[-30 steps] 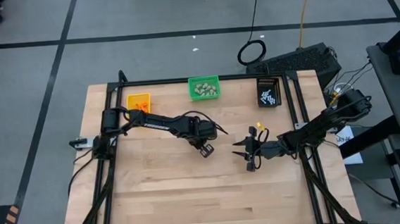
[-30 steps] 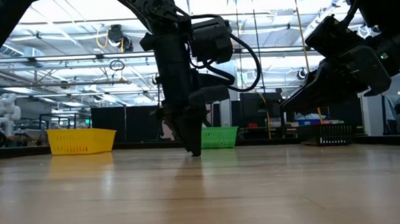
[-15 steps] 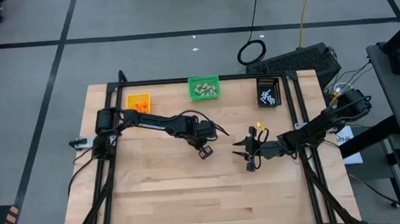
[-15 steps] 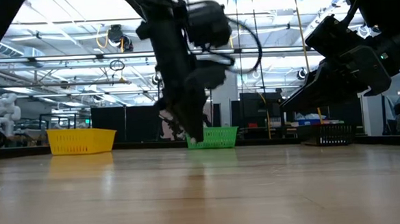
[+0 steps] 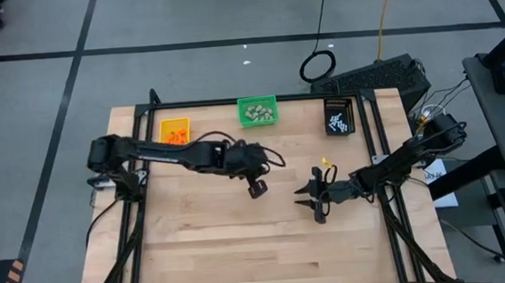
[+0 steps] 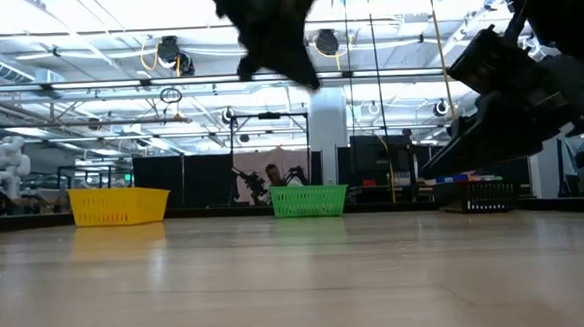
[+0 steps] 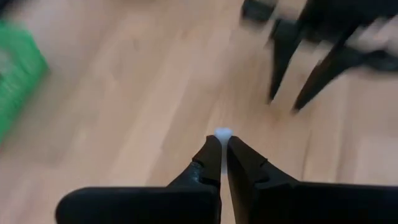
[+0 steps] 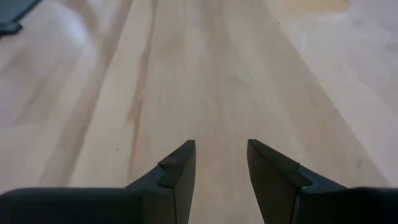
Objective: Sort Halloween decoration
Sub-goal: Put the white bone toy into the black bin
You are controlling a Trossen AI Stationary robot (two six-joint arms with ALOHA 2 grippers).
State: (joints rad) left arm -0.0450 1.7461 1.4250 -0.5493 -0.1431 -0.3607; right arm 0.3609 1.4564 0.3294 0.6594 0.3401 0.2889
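My left gripper (image 7: 221, 144) hangs above the table's middle, also in the high view (image 5: 257, 190) and at the top of the low view (image 6: 305, 75). It is shut on a tiny white piece of Halloween decoration (image 7: 222, 132). To its right, my right gripper (image 5: 307, 201) stands open and low over the wood, its fingers (image 8: 219, 163) with nothing between them. No other loose pieces show on the table. My left gripper pinches the tiny white piece (image 7: 222, 132) between the free ends of its two fingers. Only a small white tip shows past them. The fingers slant downward toward the table's right side. The piece is lifted clear of the table.
Three small bins stand along the far edge: yellow (image 5: 175, 129) at the left holding orange bits, green (image 5: 258, 112) in the middle holding beige lumps, black (image 5: 339, 116) at the right holding white sticks. Bare wood spreads over the near half.
My left gripper has risen from the tabletop, where its fingertips stood a second ago, to well above it. It has tipped from pointing steeply down to a shallower slant. It has stayed shut. My right gripper has shifted and sunk slightly.
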